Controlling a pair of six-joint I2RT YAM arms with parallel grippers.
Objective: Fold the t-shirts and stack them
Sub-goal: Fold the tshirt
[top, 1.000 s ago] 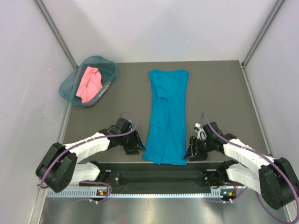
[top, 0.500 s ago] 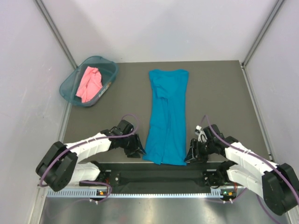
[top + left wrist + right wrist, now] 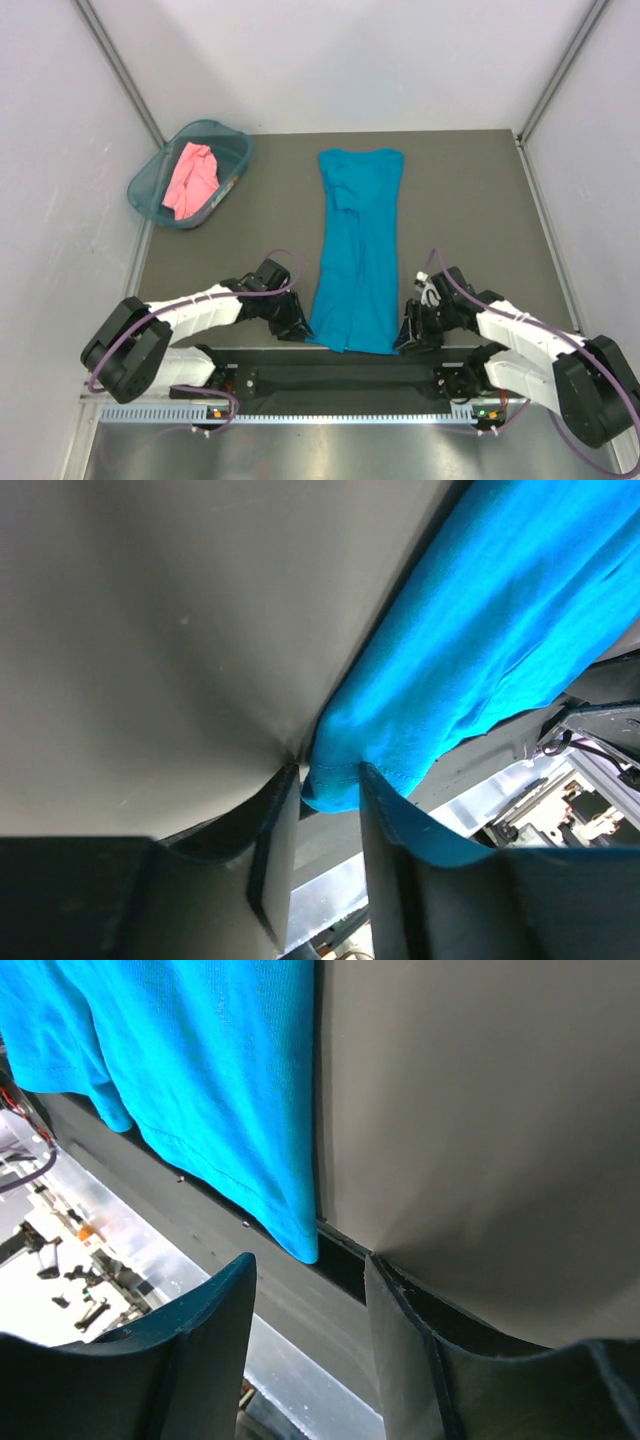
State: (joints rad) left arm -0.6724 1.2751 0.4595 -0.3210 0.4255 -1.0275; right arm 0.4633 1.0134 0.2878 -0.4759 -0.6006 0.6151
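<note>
The teal-blue t-shirt (image 3: 358, 250) lies folded into a long strip down the middle of the table, its hem at the near edge. My left gripper (image 3: 300, 328) sits low at the near left hem corner. In the left wrist view that corner (image 3: 335, 780) pokes between the fingertips of the left gripper (image 3: 328, 770), whose jaws still stand apart. My right gripper (image 3: 405, 335) is at the near right corner, and the right wrist view shows it (image 3: 308, 1265) open with the shirt's corner (image 3: 300, 1240) just beyond the gap. The pink t-shirt (image 3: 190, 180) lies crumpled in the basket.
The teal plastic basket (image 3: 237, 150) stands at the far left corner of the dark table (image 3: 470, 200). White walls close in the left, back and right sides. The black base rail (image 3: 340, 380) runs right along the shirt's near hem.
My left gripper has edged slightly towards the near edge at the shirt's near left corner and its jaws have narrowed around it. The right gripper has edged slightly towards the right corner, jaws unchanged.
</note>
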